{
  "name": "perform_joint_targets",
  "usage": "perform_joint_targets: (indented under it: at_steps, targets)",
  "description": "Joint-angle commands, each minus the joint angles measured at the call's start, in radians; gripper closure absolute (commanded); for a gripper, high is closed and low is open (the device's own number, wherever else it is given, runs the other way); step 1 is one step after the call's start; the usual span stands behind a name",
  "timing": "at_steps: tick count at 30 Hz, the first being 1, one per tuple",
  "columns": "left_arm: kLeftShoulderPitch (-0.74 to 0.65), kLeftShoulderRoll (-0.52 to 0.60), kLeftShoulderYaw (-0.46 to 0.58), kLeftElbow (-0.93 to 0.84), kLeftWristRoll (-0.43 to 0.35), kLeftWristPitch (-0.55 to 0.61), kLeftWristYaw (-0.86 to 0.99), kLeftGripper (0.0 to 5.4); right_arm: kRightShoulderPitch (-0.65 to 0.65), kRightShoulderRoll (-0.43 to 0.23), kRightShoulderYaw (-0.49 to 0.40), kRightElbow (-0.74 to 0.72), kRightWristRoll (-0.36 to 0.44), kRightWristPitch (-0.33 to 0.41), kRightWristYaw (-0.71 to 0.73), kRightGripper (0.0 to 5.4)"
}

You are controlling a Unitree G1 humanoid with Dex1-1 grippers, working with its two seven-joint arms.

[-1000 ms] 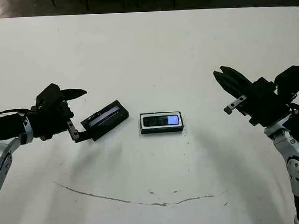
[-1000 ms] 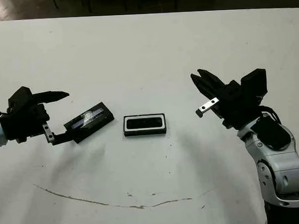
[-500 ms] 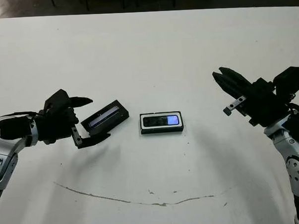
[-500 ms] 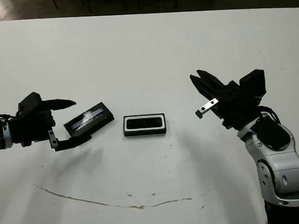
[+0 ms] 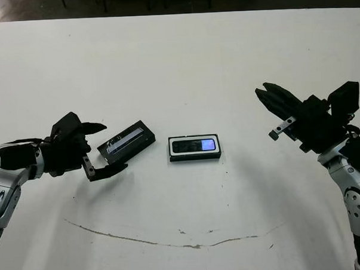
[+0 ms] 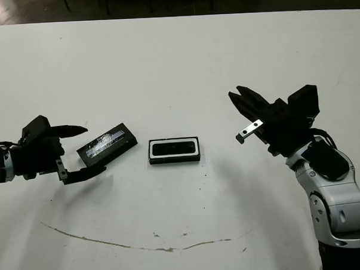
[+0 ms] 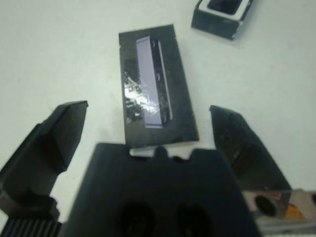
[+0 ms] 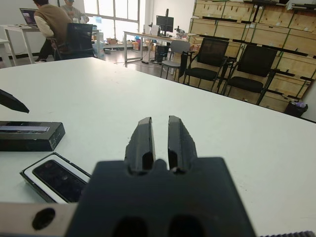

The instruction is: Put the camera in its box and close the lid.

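Note:
The box (image 5: 194,147), a shallow black tray with a white lining, lies at the table's middle. The camera (image 5: 195,145) rests inside it, with a blue glint at one end. To its left the lid (image 5: 132,137) lies flat with its silvery stripe up. My left gripper (image 5: 113,147) is open, its fingers (image 7: 54,143) on either side of the lid's (image 7: 155,106) near end without gripping it. Off to the right, my right gripper (image 5: 273,98) hovers shut and holds nothing. The right wrist view shows the box (image 8: 29,174) and the lid (image 8: 29,136) to the left of that gripper (image 8: 159,129).
A thin brown crack (image 5: 173,243) runs across the white table (image 5: 177,63) near the front edge. Beyond the table, the right wrist view shows chairs (image 8: 212,59), desks and a seated person (image 8: 49,19).
My left gripper has come down slightly beside the lid's left end, its fingers still open. Lid, box and right arm have stayed in place.

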Motion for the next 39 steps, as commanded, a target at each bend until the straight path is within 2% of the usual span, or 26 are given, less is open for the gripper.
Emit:
perform_joint_targets:
  at_steps: [1, 10, 12, 24, 28, 33, 39]
  targets:
    - [0.035, -0.008, -0.013, 0.02, 0.019, 0.01, 0.013, 0.02, 0.011, -0.013, 0.005, 0.009, -0.006, 0.002, 0.006, 5.4]
    - [0.056, -0.008, -0.064, 0.05, 0.061, -0.029, 0.005, 0.02, 0.014, -0.015, 0.003, 0.015, -0.009, -0.016, 0.015, 5.4]
    - [0.06, 0.0, -0.075, 0.049, 0.076, -0.036, 0.011, 0.25, 0.013, -0.013, 0.002, 0.017, -0.007, -0.017, 0.016, 5.4]
    - [0.099, -0.059, -0.023, 0.101, -0.007, -0.038, 0.017, 2.99, 0.01, -0.02, 0.002, 0.025, -0.017, -0.019, 0.024, 5.4]
    - [0.116, -0.065, -0.01, 0.094, -0.012, -0.045, 0.031, 3.67, 0.009, -0.015, 0.004, 0.03, -0.02, -0.025, 0.024, 5.4]
    - [0.123, -0.078, 0.013, 0.096, -0.049, -0.014, 0.031, 3.84, 0.01, -0.016, 0.007, 0.033, -0.022, -0.025, 0.023, 5.4]
    - [0.129, -0.085, 0.063, 0.043, -0.132, 0.12, 0.069, 3.84, 0.009, -0.02, 0.01, 0.035, -0.024, -0.018, 0.024, 5.4]
